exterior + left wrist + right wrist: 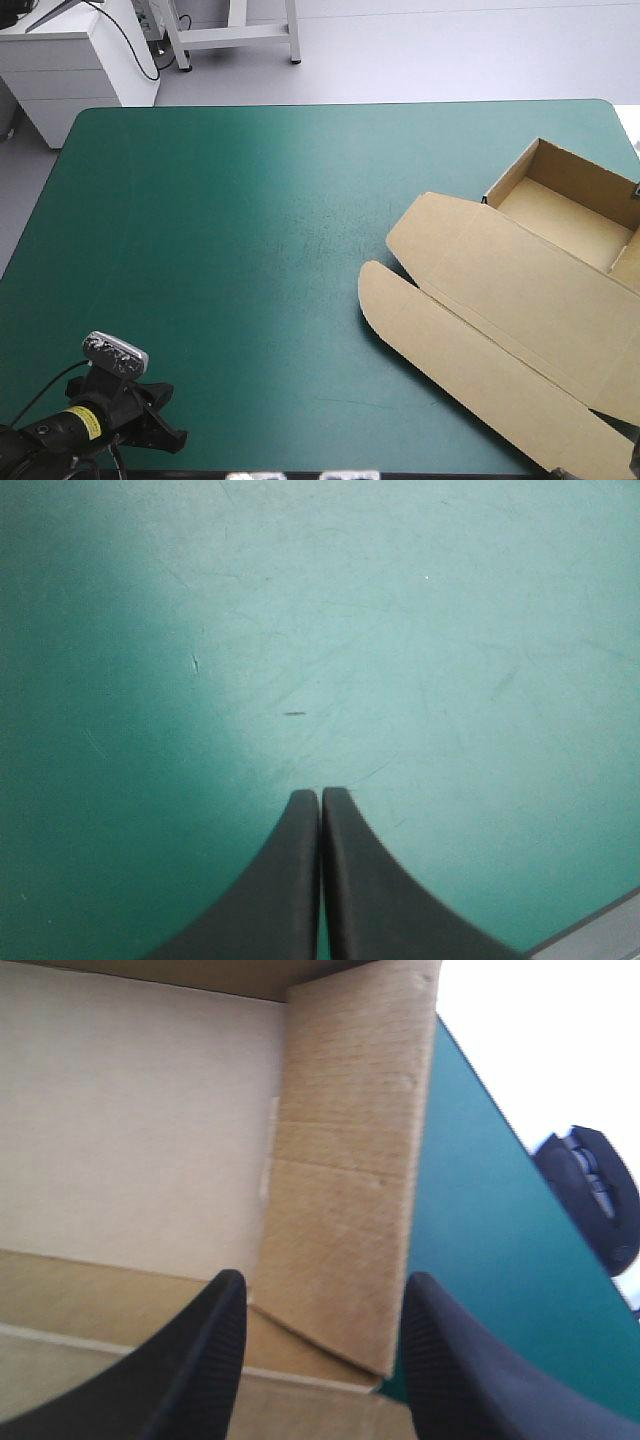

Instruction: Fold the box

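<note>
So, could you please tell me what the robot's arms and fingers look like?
The left gripper and right gripper each have two broad black fingers curved like fins; the right one's fingers look finely textured inside. The left arm is black with a yellow label.

Left gripper [320,796]: two broad black fingers [275,890], smooth and matt, curved like fins, wide at the base and narrowing to blunt tips.
Right gripper [322,1295]: the same black fin shape, with a fine ribbed grain on the inner faces.
Left arm [45,435]: black and rounded behind the gripper, with a small yellow label [86,418] at the wrist.
</note>
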Controlling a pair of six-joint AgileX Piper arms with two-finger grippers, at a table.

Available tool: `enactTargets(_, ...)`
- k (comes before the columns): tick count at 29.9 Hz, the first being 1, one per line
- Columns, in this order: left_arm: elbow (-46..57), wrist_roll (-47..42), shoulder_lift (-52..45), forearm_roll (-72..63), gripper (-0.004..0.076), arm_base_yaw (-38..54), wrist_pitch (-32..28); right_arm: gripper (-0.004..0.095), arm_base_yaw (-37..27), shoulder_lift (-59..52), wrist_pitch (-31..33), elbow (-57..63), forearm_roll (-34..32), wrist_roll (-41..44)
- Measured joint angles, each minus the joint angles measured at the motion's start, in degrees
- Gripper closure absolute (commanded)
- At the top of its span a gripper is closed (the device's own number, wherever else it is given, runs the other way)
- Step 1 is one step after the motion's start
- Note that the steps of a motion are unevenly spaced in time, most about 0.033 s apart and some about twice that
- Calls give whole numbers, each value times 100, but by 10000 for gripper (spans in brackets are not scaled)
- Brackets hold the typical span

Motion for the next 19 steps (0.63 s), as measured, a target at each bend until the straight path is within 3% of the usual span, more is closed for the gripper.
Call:
enactTargets(4,0,0,0,0,732,0,0,786,26,-786,32,394,533,-251)
enactTargets(8,0,-10,0,0,732,0,-6,911,417,-1609,32,1054,668,-452)
enactTargets(14,0,-43,0,0,732,0,-17,926,1339,-3060,34,2306,771,-739)
enactTargets(19,0,-43,0,0,732,0,-17,927,1737,-4105,39,3269,791,-950)
